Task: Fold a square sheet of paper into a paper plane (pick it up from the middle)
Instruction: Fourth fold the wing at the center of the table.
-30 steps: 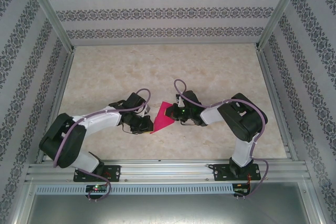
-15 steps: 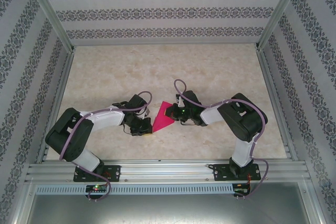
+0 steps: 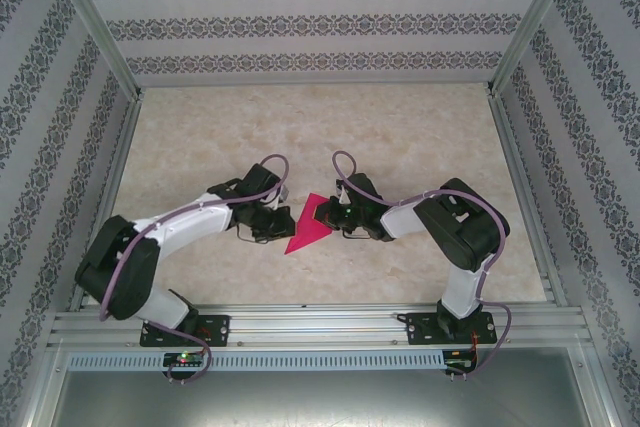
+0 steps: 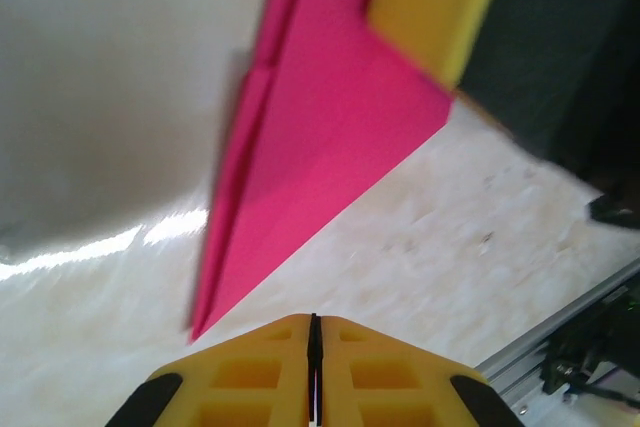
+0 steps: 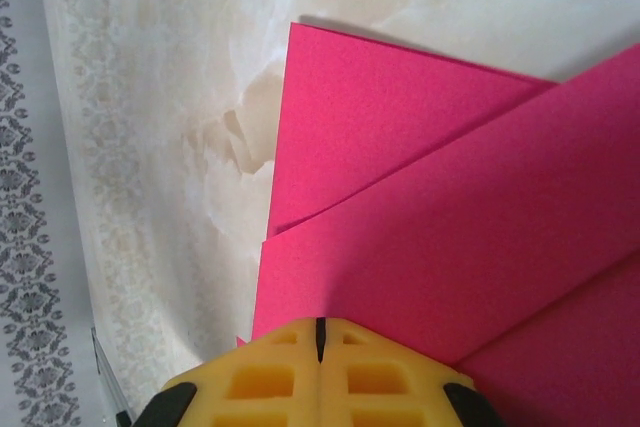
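The magenta-pink paper (image 3: 308, 226) lies flat on the table between the arms, folded into a pointed wedge with its tip toward the near edge. The right wrist view shows its overlapping flaps (image 5: 450, 227). My right gripper (image 3: 336, 217) is shut, with its yellow tips (image 5: 320, 324) resting over the paper's right part. Its yellow fingertip (image 4: 440, 7) also lies on the paper (image 4: 330, 147) in the left wrist view. My left gripper (image 3: 274, 219) is slightly open and sits on bare table just left of the paper. Its tips (image 4: 314, 319) are short of the paper's edge.
The marbled tabletop (image 3: 320, 137) is boxed in by patterned walls and metal posts. An aluminium rail (image 3: 320, 325) with the arm bases runs along the near edge. Open surface stretches behind and to both sides of the arms.
The left gripper swung down toward the paper's near tip half a second ago. It has since drawn back up to the paper's left side. The right arm and the paper have stayed still.
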You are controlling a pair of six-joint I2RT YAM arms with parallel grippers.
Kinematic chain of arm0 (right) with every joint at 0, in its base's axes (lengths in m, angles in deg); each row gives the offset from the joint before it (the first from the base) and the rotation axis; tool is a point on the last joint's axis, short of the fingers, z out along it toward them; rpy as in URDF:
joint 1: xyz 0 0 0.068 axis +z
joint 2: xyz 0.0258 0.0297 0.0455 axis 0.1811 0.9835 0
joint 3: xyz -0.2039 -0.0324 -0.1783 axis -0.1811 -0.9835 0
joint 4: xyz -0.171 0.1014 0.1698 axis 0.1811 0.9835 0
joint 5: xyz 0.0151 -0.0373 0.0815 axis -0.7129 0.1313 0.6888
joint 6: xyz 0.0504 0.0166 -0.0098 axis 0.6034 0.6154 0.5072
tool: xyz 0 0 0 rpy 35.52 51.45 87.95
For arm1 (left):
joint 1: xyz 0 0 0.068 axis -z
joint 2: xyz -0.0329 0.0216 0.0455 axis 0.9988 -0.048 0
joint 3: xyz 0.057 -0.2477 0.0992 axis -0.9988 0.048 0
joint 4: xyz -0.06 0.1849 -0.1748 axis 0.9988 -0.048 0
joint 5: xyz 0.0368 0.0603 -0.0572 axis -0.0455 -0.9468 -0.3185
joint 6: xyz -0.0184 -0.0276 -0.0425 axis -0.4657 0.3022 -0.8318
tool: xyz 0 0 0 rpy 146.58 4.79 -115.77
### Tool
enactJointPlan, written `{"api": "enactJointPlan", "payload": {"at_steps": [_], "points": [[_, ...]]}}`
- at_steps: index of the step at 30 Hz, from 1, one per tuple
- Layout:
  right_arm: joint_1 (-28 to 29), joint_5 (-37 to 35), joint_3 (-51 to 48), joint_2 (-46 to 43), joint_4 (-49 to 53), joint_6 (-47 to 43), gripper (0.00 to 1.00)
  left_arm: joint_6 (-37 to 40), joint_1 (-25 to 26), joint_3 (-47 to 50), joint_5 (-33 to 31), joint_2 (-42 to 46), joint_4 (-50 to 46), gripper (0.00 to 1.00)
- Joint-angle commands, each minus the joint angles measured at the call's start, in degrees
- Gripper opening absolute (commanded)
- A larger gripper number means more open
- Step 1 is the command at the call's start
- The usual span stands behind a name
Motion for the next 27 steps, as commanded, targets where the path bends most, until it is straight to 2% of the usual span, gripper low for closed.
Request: {"api": "enactJointPlan", "payload": {"at_steps": [1,5,10,14,18,27], "points": [[1.14,-6.49,-2.31,1.84,5.66,1.97,0.01,1.72,-0.24,-3.09,2.88,-5.81,3.99,0.12],[1.2,-6.78,-2.35,1.17,5.48,2.01,0.01,1.38,-0.24,-4.32,3.95,-11.93,7.33,0.12],[0.98,-4.58,-0.92,0.15,6.06,0.31,0.03,1.27,-0.24,-4.58,0.06,-16.51,4.84,0.11],[0.62,-3.67,0.94,-3.03,8.23,-2.44,0.04,1.9,-0.24,-2.65,-3.31,-16.39,1.94,0.08],[1.34,-1.84,3.36,-5.34,9.46,-4.73,0.04,1.37,-0.29,-0.04,-2.96,-15.47,3.48,0.07],[2.84,-3.19,5.04,-0.95,9.31,-3.17,0.03,1.97,-0.23,-0.61,-2.38,-15.25,3.18,0.06]]}}
